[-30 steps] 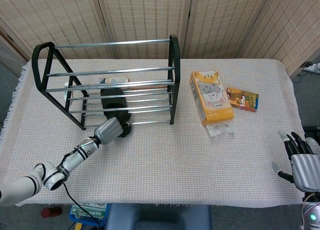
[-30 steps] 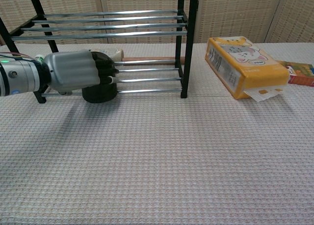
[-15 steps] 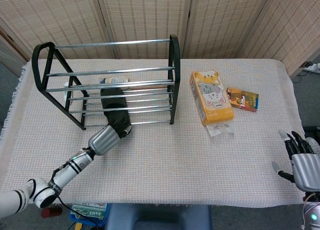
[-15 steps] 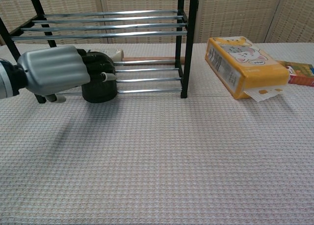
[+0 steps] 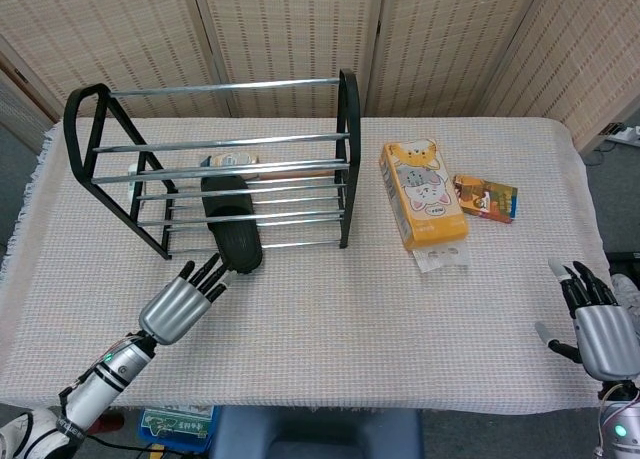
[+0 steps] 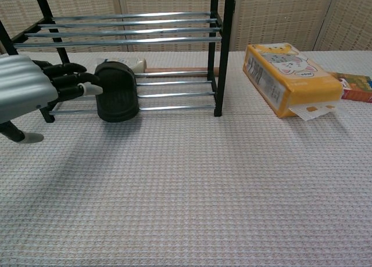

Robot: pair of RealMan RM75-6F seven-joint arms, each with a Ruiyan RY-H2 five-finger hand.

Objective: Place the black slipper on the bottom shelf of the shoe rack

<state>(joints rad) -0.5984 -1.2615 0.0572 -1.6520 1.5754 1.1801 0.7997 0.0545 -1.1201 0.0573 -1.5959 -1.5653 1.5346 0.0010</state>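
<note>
Across the whole table [image 5: 330, 319]: a pale woven cloth, fringed at its left edge, with folding woven screens [image 5: 290, 29] standing behind the far edge.

Far-left area: shoe rack [image 5: 345, 159], black end frames and chrome rails. Black slipper [image 5: 232, 224] lies on the bottom rails, its near end projecting past the front rail toward the table's near edge. A small white container [image 5: 232, 160] lies behind the rack.

Centre-right, toward the far edge: orange box with cat faces [image 5: 422, 194], a white slip showing at its near end; just to its right, a small colourful box [image 5: 486, 197].

Left hand [image 5: 180, 304]: spread, empty, fingertips just short of the slipper's near end.

Right hand [image 5: 592, 324]: near-right corner, fingers apart, holding nothing.
</note>
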